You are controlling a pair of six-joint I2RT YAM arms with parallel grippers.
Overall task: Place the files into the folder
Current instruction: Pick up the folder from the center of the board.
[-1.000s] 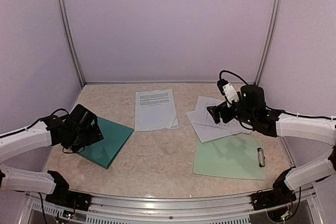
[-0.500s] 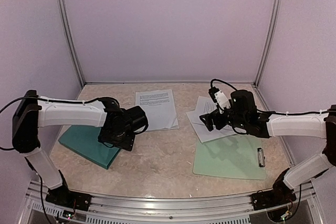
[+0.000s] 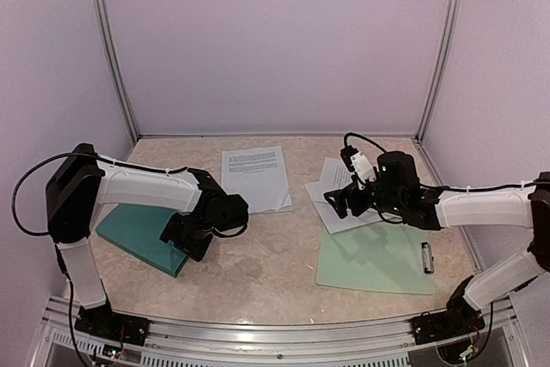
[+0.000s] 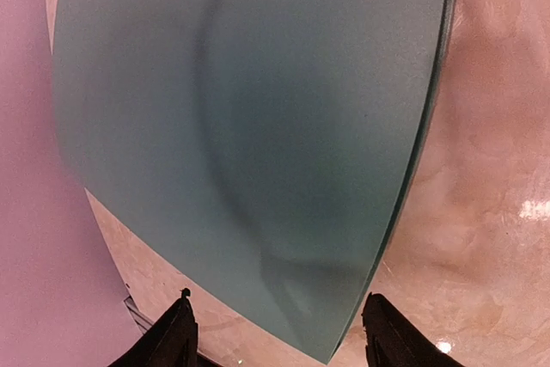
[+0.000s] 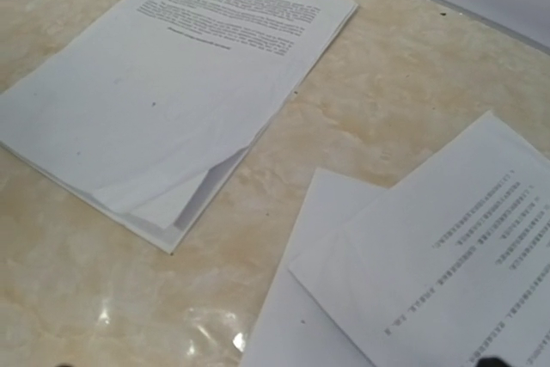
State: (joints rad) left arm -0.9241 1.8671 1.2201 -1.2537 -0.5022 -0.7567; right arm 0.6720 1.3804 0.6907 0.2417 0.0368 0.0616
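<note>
My left pincer [image 4: 282, 337] has swung across to the folder [image 3: 137, 234] by the worktop's [image 3: 258, 268] left edge. Its jaws are narrowing but not yet gripping, astride the near corner, probably to lift the cover. The right pincer [image 3: 333, 204] hangs wide open over the files [image 3: 339, 219] toward the right edge.

Mint clipboard [image 3: 374, 259] flat on marbled table [image 3: 258, 272], metal clip [image 3: 427, 258] at right.
</note>
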